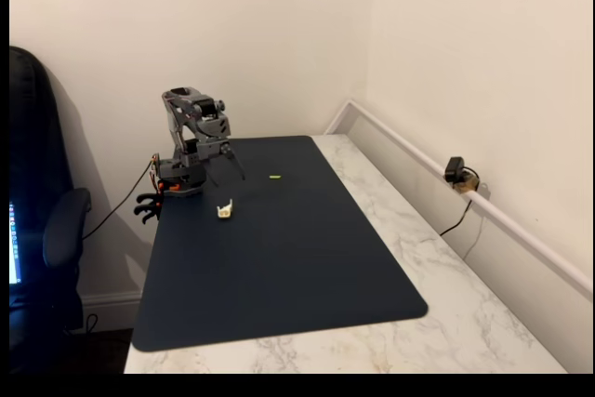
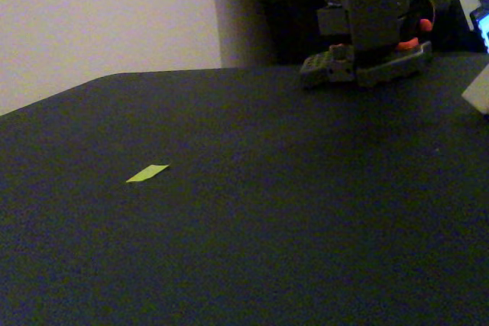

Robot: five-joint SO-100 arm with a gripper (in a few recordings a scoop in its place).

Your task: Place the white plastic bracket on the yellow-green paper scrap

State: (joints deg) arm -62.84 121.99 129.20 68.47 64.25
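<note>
both fixed views give us the yellow-green paper scrap flat on the dark mat. we see the white plastic bracket lying apart from it, near the folded arm. we cannot tell the claw's state.

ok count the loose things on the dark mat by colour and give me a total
Cream-white: 1, the white plastic bracket
Yellow-green: 1, the yellow-green paper scrap
Total: 2, both lying apart on the dark mat

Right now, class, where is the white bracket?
In a fixed view, the bracket lies on the dark mat, left of the paper scrap, near the arm's base.
</note>
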